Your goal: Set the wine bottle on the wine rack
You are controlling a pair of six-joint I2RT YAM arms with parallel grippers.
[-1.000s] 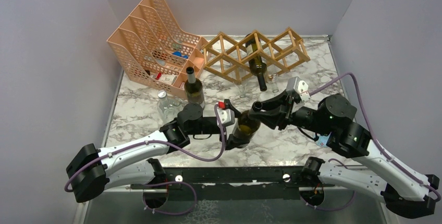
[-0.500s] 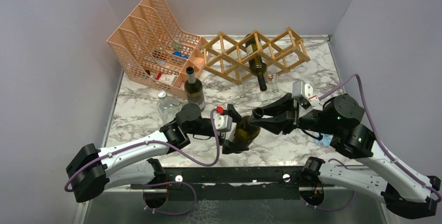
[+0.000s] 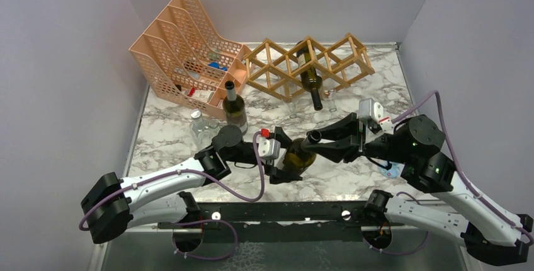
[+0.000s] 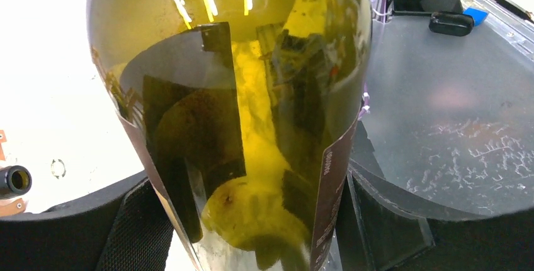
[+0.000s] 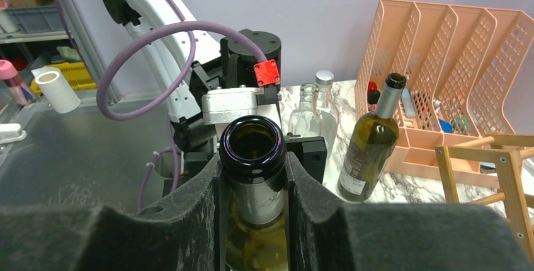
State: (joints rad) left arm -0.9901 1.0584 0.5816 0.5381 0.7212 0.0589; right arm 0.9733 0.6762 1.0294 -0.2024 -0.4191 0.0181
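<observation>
While the peach file organizer (image 3: 189, 50) stands at the far left of the marble tabletop (image 3: 165, 133), a corked-off green bottle (image 3: 234, 107) stands upright just in front of its right end, and a clear bottle (image 3: 200, 127) stands near that on the left. Toward the middle, the left hand (image 3: 284, 165) is closed around the broad body of the wine bottle (image 3: 297, 152); its wrist view shows the yellow-green glass filling the frame with a black finger (image 4: 135, 224) against either side. The wine bottle is tilted, its open mouth raised toward the right. The right hand (image 3: 317, 142) clamps the neck just under the lip, its foam pads (image 5: 195, 214) pressed on both sides. Well apart from it, the wine rack (image 3: 271, 63) stands along the far edge, right of the organizer, with a dark bottle (image 3: 310, 75) lying in one middle cell, neck pointing toward the arms.
</observation>
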